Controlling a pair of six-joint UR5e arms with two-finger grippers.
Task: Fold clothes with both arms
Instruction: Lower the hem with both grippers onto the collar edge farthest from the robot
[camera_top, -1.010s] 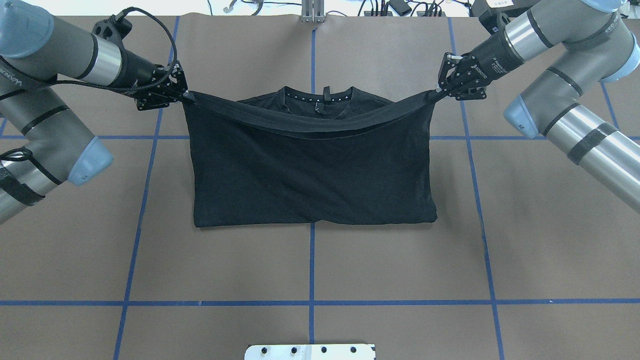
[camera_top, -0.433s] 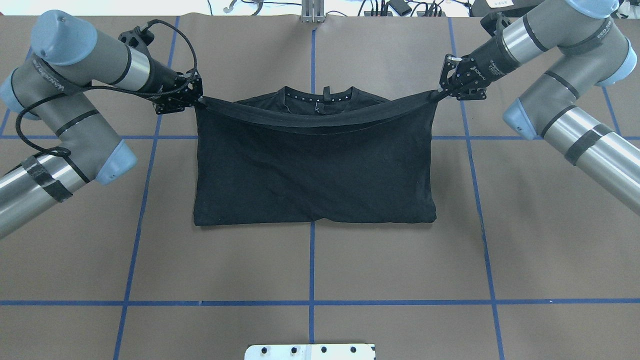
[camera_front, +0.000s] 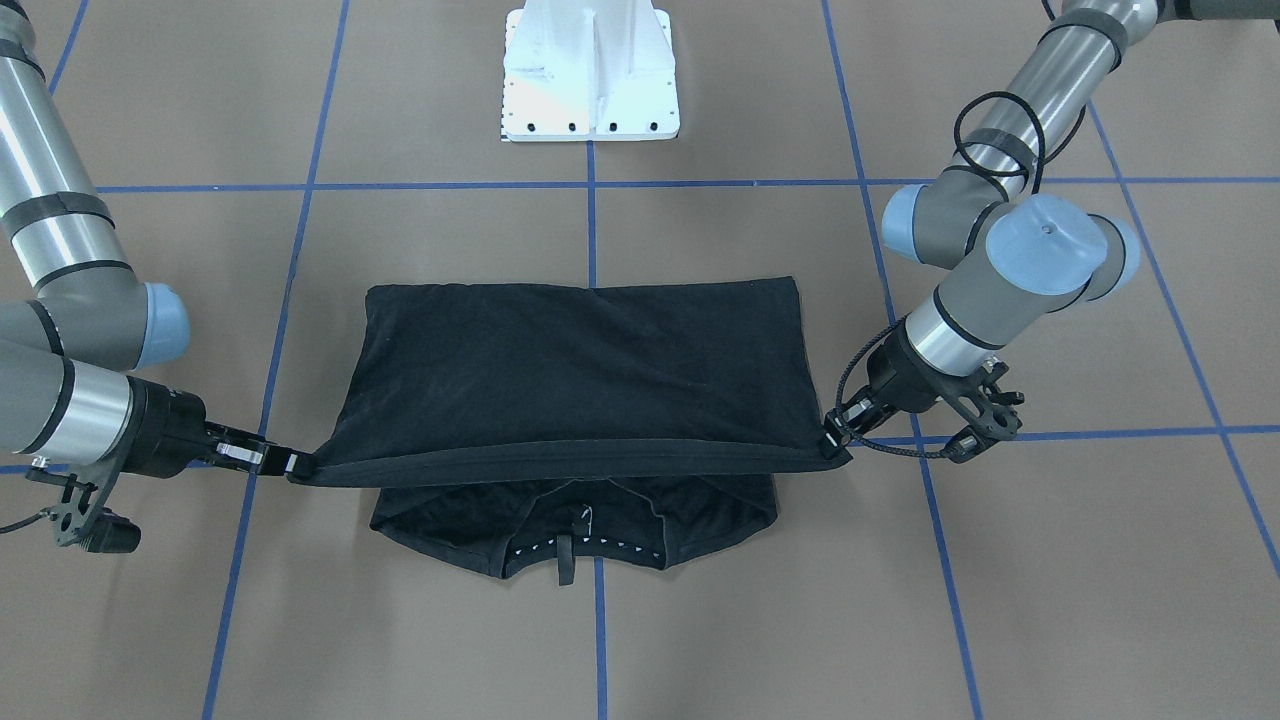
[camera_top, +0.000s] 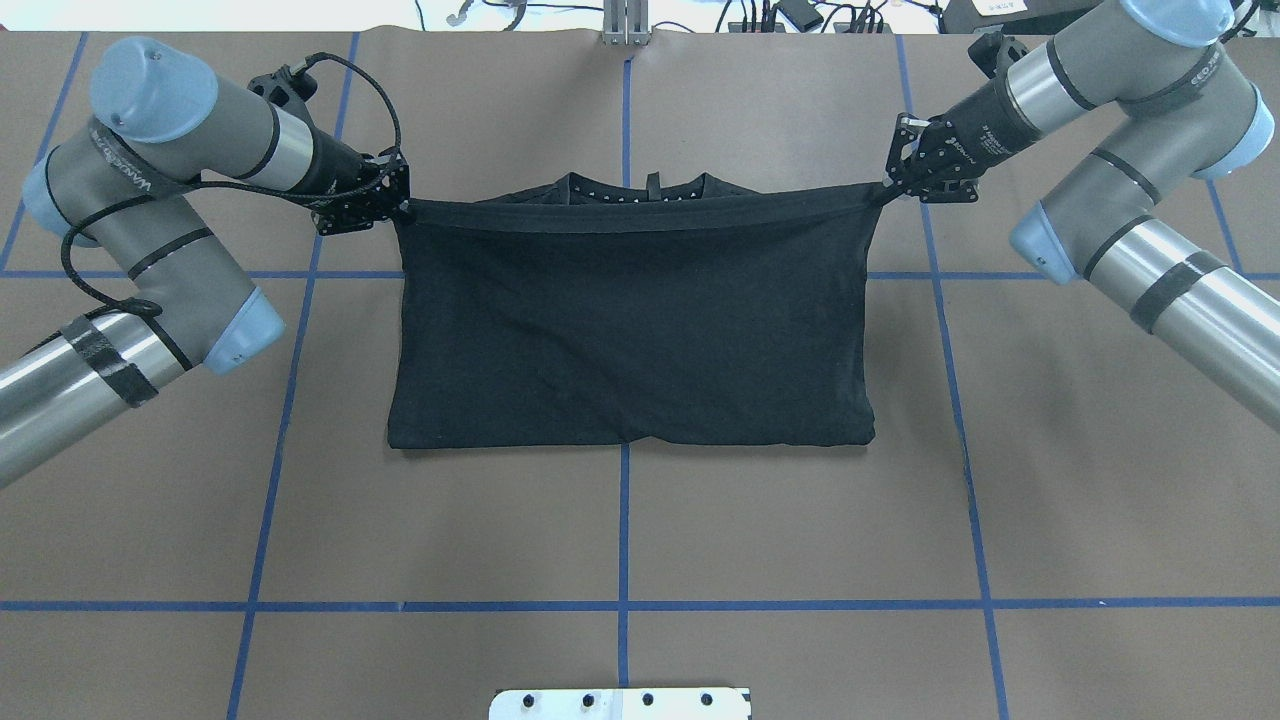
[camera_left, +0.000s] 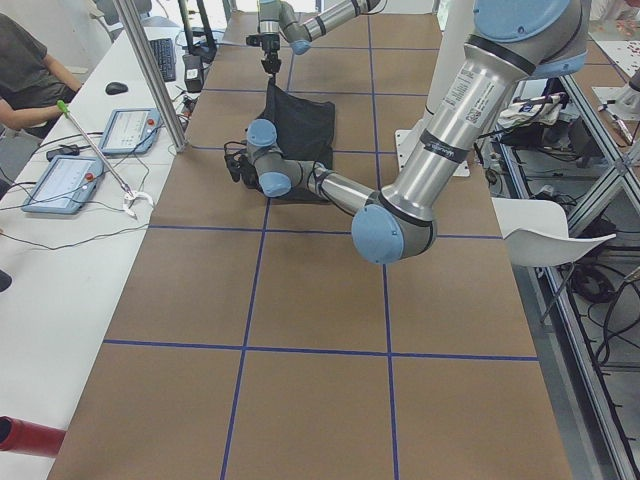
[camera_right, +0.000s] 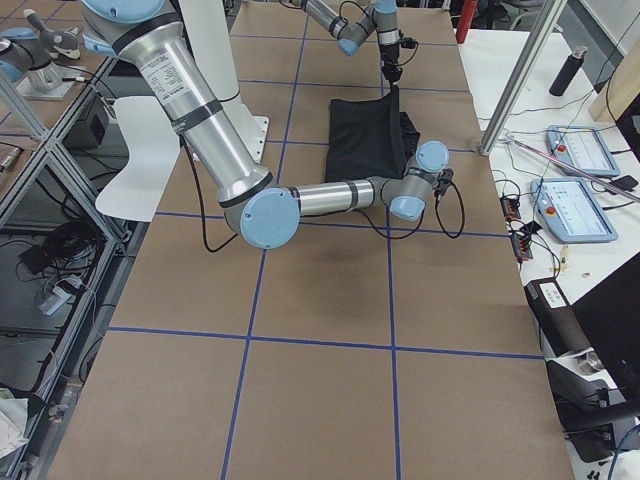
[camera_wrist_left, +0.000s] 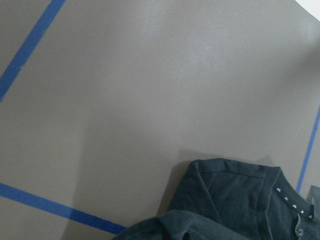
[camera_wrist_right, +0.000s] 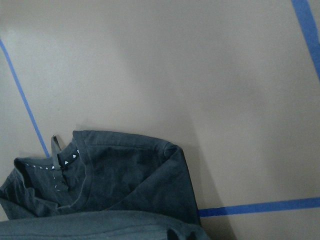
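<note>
Starting at the white base (camera_top: 620, 703), then out across the brown table (camera_top: 620, 530) to a black T-shirt (camera_top: 630, 330), folded, crease nearest. Further on, held up by its hem (camera_top: 640, 215), taut, off the table. Pinched at one corner by the left gripper (camera_top: 398, 208), at the other by the right gripper (camera_top: 886, 190), both with jaws closed on cloth. Beyond, lying flat, just the collar (camera_top: 640, 188).

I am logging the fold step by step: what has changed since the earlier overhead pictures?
The left end effector moved inward, toward the shirt's middle; the right end effector came lower. The T-shirt's held edge, sagging before, now runs straight and hides more of the collar. Unchanged: both stay shut on their corners; the near fold has not moved.
</note>
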